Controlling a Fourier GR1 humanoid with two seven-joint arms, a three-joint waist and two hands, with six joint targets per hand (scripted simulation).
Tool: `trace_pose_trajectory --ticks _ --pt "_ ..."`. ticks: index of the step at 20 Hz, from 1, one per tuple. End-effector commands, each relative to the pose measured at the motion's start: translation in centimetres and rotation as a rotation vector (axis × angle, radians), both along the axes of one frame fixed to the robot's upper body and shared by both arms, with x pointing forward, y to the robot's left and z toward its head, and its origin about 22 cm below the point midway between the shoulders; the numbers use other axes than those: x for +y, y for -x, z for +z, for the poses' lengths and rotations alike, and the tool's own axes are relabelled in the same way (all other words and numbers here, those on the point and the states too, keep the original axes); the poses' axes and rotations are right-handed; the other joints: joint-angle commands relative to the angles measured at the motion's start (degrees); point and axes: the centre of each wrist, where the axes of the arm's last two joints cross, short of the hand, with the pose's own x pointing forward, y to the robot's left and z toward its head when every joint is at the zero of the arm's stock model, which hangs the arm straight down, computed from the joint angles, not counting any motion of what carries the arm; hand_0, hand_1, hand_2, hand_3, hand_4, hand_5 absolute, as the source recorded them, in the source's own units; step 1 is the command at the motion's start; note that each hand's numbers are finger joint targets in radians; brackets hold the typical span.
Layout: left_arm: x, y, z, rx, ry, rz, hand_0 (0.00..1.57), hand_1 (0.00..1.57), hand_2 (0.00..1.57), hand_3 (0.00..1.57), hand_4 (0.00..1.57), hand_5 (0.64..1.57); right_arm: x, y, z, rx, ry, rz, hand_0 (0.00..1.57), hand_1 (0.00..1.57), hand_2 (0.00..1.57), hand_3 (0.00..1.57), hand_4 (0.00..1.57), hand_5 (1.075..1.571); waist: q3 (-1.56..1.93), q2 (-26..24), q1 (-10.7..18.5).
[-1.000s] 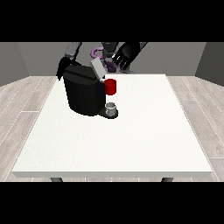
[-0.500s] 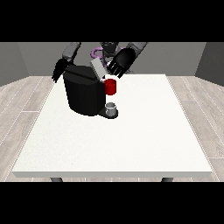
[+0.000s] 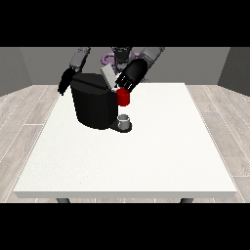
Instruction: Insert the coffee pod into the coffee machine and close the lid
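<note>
The black coffee machine (image 3: 95,105) stands at the table's back left. Its grey lid (image 3: 108,76) is raised and tilts up from the machine's top. A red cylinder (image 3: 123,97) sticks out at the machine's front, above a small grey cup (image 3: 125,120) on the drip base. The hand at the view's right (image 3: 131,75) is just right of the lid, its fingers stretched down towards the red part. The hand at the view's left (image 3: 65,81) hangs beside the machine's far left side, fingers pointing down, holding nothing. No separate coffee pod shows.
The white table (image 3: 146,156) stretches wide towards the camera and to the right of the machine. A purple thing (image 3: 106,59) shows behind the machine near the robot's body.
The hand at the view's right has come down and leftwards towards the red part, beside the lid. The other hand has barely moved.
</note>
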Motion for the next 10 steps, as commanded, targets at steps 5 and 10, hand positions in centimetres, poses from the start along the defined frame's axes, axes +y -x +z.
trace_pose_trajectory --ticks 5,10 --pt "-0.7 -0.1 1.2 -0.013 -0.006 -0.017 1.19 1.19 1.25 1.2 0.42 1.571 -0.2 -0.1 -0.8 -0.001 -0.002 -0.007 0.0 0.0 0.0 0.0 0.12 1.571 0.01 0.86 0.28" --pt "0.3 -0.2 0.8 -0.048 -0.016 0.023 1.2 1.2 1.26 1.2 0.41 1.571 0.1 -0.2 0.6 -0.039 0.002 0.009 0.0 0.0 0.0 0.0 0.0 1.571 0.0 2.22 -1.64"
